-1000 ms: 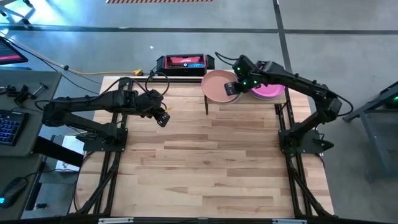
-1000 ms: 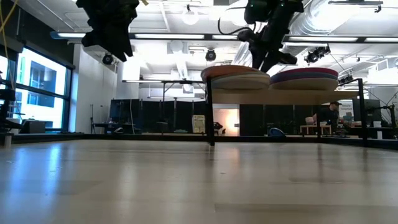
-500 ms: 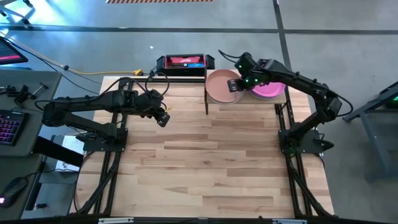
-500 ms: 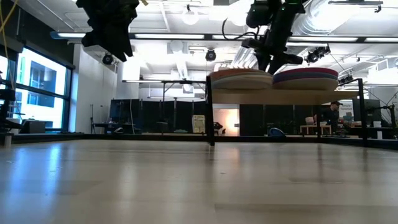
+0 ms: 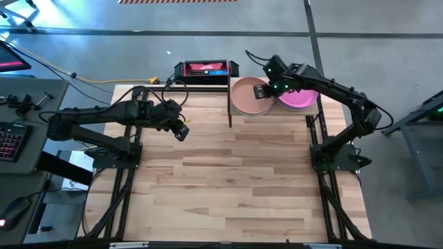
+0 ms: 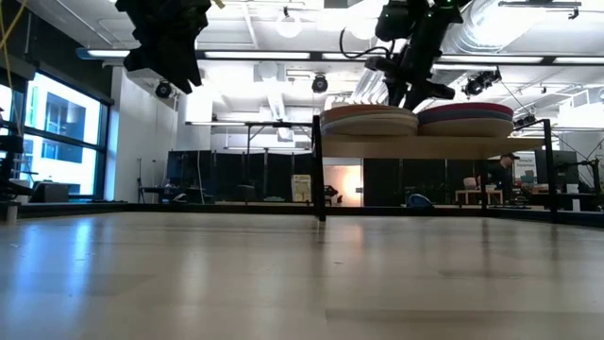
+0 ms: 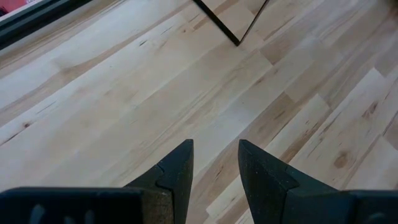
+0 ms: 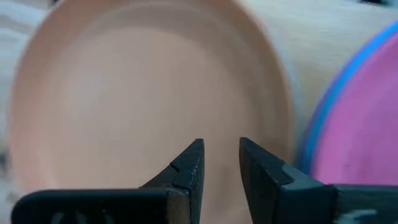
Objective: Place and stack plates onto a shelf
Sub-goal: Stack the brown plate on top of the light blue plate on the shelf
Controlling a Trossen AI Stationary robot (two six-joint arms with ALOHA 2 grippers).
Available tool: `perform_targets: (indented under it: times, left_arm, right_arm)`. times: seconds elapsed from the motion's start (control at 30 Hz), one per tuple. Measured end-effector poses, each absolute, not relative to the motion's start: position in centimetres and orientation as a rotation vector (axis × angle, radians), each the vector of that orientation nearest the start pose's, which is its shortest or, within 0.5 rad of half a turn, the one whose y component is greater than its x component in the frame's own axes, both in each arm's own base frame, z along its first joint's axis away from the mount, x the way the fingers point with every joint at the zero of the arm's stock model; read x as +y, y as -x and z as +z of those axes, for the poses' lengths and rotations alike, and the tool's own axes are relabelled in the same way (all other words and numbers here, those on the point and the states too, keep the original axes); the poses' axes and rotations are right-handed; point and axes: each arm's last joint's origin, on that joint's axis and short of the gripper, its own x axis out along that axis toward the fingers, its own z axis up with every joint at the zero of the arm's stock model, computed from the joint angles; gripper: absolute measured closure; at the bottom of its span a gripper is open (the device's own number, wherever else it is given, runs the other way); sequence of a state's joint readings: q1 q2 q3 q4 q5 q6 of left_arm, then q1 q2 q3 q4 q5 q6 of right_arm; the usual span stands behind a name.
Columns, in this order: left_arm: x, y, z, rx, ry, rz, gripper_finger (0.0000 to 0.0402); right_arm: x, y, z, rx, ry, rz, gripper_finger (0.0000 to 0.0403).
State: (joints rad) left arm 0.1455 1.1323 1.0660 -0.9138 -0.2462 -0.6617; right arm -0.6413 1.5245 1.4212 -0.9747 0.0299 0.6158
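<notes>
The shelf stands at the table's far right and bears two stacks of plates. The left stack has a peach plate on top. The right stack has a pink plate on top, over a blue one. My right gripper reaches down into the peach plate by its rim on the pink stack's side, its fingers a little apart, with the plate's floor showing between them. My left gripper hangs open over bare table at the left, holding nothing. My right gripper comes slanting down from the right, both fingers inside the peach plate. The finger toward the pink plate stands beside the rim's inner wall. That finger hides the spot, so I cannot tell whether it touches. The plate lies flat on its stack.
A red and black box sits at the table's far edge, left of the shelf. The shelf's black leg stands on the tabletop, whose wide wooden middle and near part lie bare. A desk with a keyboard stands left of the table.
My right gripper has gone a little toward the table's right and far edges. The peach plate and the stack under it have slid along the shelf with it, toward the pink stack, and now stand close beside it.
</notes>
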Motion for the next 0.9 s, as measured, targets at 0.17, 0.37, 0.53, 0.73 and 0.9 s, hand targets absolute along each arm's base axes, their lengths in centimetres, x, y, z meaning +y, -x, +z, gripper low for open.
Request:
perform_targets:
  times: [0.17,0.37,0.53,0.73,0.9]
  left_arm:
    - [3.7,-20.6,30.7,0.824,0.557,0.673,0.0286]
    - [3.7,-20.6,30.7,0.824,0.557,0.673,0.0286]
    - [3.7,-20.6,30.7,0.824,0.557,0.673,0.0286]
    - [3.7,-20.6,30.7,0.824,0.557,0.673,0.0286]
    - [3.7,-20.6,30.7,0.824,0.557,0.673,0.0286]
  right_arm:
    - [-16.9,-25.1,32.0,0.847,-0.883,-0.806,0.0322]
    - [-15.1,-26.3,33.9,0.812,-0.837,-0.715,0.0322]
    - [-12.9,-27.5,35.7,0.784,-0.779,-0.620,0.0322]
    - [-11.4,-28.8,35.4,0.767,-0.746,-0.557,0.0322]
    - [-11.2,-29.1,34.4,0.781,-0.772,-0.568,0.0322]
